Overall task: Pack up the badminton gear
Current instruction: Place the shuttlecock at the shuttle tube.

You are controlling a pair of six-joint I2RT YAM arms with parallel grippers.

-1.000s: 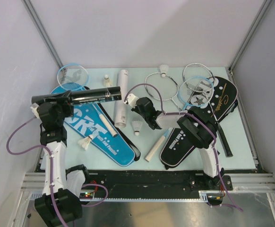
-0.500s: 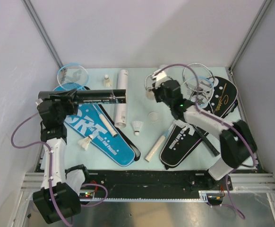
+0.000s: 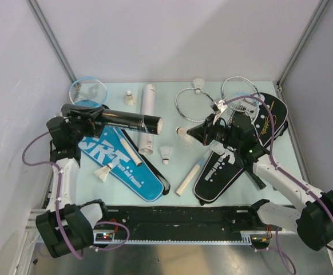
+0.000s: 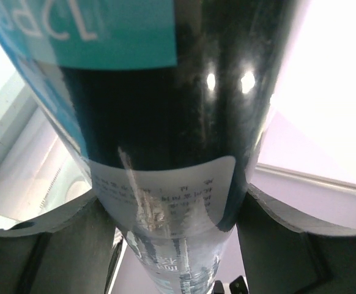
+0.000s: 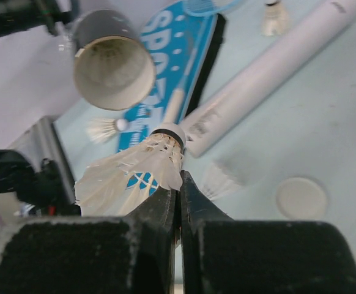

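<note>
My left gripper (image 3: 78, 117) is shut on a long black tube (image 3: 121, 119) and holds it level above the table, its open end (image 3: 158, 122) pointing right. In the left wrist view the black tube (image 4: 166, 122) fills the gap between both fingers (image 4: 49, 239). My right gripper (image 3: 192, 134) is shut on the feathers of a white shuttlecock (image 3: 182, 133), just right of the open end. In the right wrist view the shuttlecock (image 5: 138, 168) sticks out left of the gripper (image 5: 179, 180), below the tube's open end (image 5: 112, 68).
On the table lie a white tube (image 3: 148, 117), loose shuttlecocks (image 3: 166, 153) (image 3: 103, 173) (image 3: 130, 98) (image 3: 198, 85), a round cap (image 3: 186, 141), a blue SPORT cover (image 3: 121, 163), a black cover (image 3: 235, 154), silver rackets (image 3: 195, 104) and a light blue racket (image 3: 88, 91).
My right gripper has risen from low over the table and moved right to just right of the tube's mouth. The black tube has shifted to the right.
</note>
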